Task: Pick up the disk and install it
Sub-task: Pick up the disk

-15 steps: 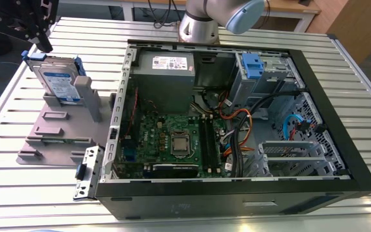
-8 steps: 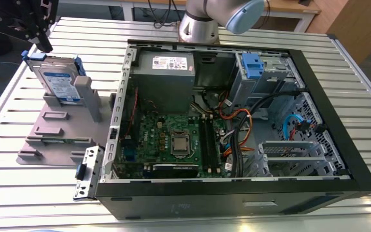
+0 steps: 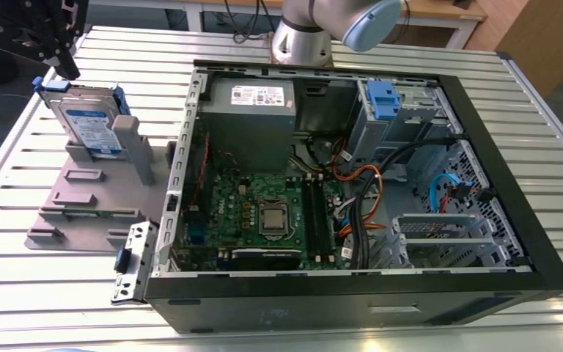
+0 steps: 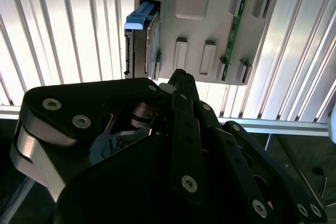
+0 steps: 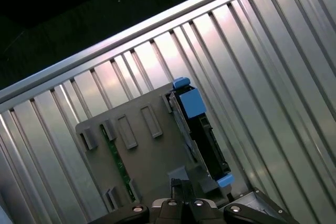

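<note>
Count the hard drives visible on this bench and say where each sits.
1. The disk stands upright in the grey holder at the exterior view's left, beside the open computer case. More may be hidden inside the case's drive cages.

Gripper (image 3: 59,62) cropped, ext. view edge

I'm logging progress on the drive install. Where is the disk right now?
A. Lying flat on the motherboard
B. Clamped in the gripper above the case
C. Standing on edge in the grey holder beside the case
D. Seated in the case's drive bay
C: in the exterior view the disk stands on edge in the grey holder, on the table at that view's left of the open computer case.
</note>
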`<state>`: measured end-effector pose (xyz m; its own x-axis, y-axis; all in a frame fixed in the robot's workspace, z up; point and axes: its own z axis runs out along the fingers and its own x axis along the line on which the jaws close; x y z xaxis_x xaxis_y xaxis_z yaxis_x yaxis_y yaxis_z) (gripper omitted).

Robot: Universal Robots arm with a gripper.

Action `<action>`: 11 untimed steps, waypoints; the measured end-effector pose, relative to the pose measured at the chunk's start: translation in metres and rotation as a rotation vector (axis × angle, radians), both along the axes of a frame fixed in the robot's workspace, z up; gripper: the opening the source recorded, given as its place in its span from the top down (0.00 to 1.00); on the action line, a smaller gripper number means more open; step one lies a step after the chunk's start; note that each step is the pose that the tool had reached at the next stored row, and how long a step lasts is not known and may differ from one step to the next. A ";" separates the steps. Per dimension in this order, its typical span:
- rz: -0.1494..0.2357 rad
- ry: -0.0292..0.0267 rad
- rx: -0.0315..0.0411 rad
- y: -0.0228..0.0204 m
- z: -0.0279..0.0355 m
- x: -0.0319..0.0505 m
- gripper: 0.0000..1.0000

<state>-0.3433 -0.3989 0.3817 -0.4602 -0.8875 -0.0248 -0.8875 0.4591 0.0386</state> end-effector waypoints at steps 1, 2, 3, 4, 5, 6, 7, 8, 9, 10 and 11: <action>0.001 0.0000 0.0000 0.0000 0.0000 0.0000 0.89; 0.003 0.0000 0.0000 0.0000 0.0000 0.0000 0.89; 0.004 0.0000 0.0000 0.0000 0.0000 0.0000 0.89; 0.005 0.0000 0.0000 0.0000 0.0000 0.0000 0.89; 0.007 0.0000 0.0000 0.0000 0.0000 0.0000 0.89; 0.008 0.0000 0.0000 0.0000 0.0000 0.0000 0.89; 0.009 0.0000 0.0000 0.0000 0.0000 0.0000 0.89; 0.010 0.0000 0.0000 0.0000 0.0000 0.0000 0.89; 0.012 0.0000 0.0000 0.0000 0.0000 0.0000 0.89; 0.013 0.0000 0.0000 0.0000 0.0000 0.0000 0.89; 0.014 0.0000 0.0000 0.0000 0.0000 0.0000 0.89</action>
<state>-0.3433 -0.3989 0.3817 -0.4476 -0.8939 -0.0249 -0.8939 0.4466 0.0386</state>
